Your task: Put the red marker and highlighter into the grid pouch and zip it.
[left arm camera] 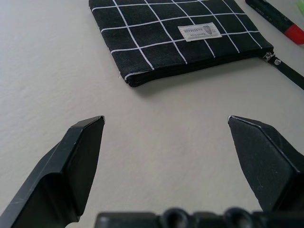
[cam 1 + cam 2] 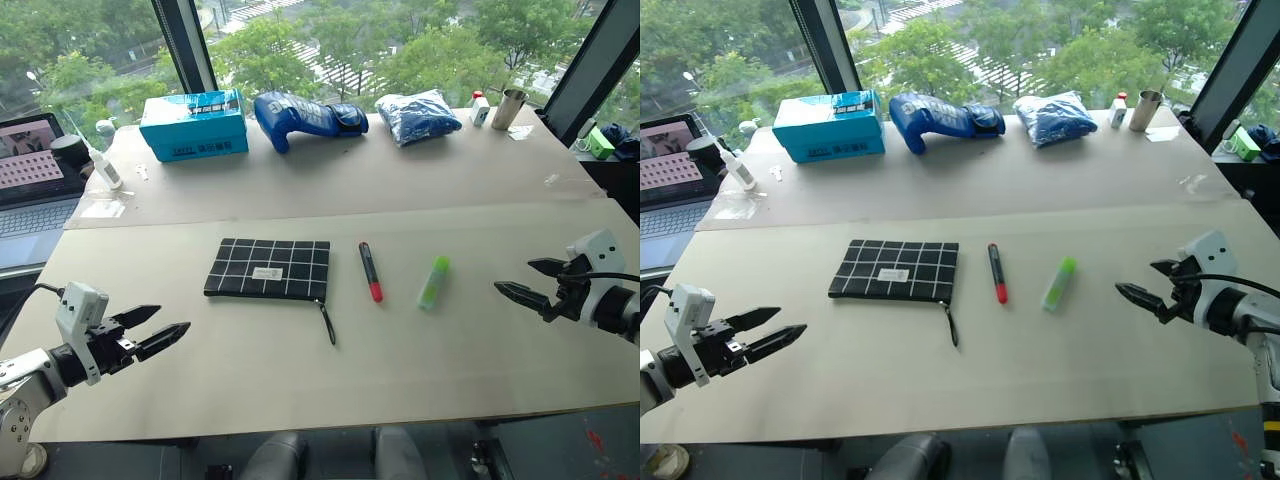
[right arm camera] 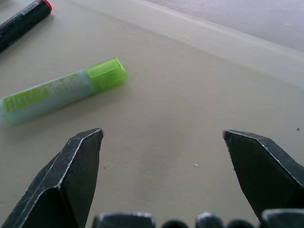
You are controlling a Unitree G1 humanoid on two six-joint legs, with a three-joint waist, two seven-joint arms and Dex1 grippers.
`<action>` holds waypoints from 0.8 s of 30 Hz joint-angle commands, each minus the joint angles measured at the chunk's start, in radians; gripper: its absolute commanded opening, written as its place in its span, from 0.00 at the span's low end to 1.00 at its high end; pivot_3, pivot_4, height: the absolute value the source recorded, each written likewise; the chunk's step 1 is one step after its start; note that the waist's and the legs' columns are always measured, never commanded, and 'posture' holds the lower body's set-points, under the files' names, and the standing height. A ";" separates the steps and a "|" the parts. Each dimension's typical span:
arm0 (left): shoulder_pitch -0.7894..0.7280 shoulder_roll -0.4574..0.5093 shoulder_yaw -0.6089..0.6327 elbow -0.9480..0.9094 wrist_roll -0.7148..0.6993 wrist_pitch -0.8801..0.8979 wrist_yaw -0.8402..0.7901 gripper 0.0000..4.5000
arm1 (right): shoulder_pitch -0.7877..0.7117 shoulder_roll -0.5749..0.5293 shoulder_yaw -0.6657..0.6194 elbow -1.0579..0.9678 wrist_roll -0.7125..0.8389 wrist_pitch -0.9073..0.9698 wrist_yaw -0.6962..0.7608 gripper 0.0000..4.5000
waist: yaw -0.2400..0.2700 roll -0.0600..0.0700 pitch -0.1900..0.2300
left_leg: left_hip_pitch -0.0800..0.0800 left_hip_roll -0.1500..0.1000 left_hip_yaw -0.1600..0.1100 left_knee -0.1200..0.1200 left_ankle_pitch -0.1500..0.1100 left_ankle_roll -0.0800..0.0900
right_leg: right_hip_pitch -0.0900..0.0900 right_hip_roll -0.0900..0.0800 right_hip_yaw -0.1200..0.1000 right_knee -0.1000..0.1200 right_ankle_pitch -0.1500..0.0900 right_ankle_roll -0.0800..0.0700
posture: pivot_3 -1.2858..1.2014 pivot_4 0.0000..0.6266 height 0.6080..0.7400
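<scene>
Lying zipped, grid pouch — small white label, print unreadable — both tools wide, empty.

**Daylight floods tabletop from windows at twelve o'clock**

Soft, even daylight is pouring in through the windows at twelve o'clock, keeping the pale table bright and free of glare. Shadows are staying faint: a thin dark edge is showing under the grid pouch in the left wrist view, and a pale smudge is lying beside the highlighter in the right wrist view. Both head views are holding sharp across the middle. In the wrist views, the black fingers close to the lens are blurring slightly.
</scene>
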 commanded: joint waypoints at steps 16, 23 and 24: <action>-0.015 0.023 -0.045 0.035 0.120 -0.216 -0.094 1.00 | -0.269 0.106 0.180 -0.136 0.088 0.099 0.046 0.48 | -0.008 -0.001 0.000 | 0.000 0.016 0.005 0.000 -0.004 -0.005 | -0.002 0.018 0.004 -0.008 0.007 -0.008 | 0.52 0.24 1.00; 0.028 0.063 -0.085 0.085 0.297 -0.429 -0.112 1.00 | -0.420 0.280 0.435 -0.140 0.021 0.049 0.103 0.01 | -0.010 -0.001 0.000 | -0.003 0.018 0.008 0.000 -0.002 -0.012 | -0.010 0.021 0.007 -0.011 0.009 -0.010 | 0.52 0.24 1.00; 0.026 0.066 -0.082 0.093 0.311 -0.445 -0.108 1.00 | -0.438 0.302 0.467 -0.131 0.000 0.038 0.107 0.01 | -0.010 -0.001 0.000 | -0.003 0.019 0.009 0.000 -0.002 -0.013 | -0.011 0.021 0.007 -0.011 0.009 -0.010 | 0.52 0.24 1.00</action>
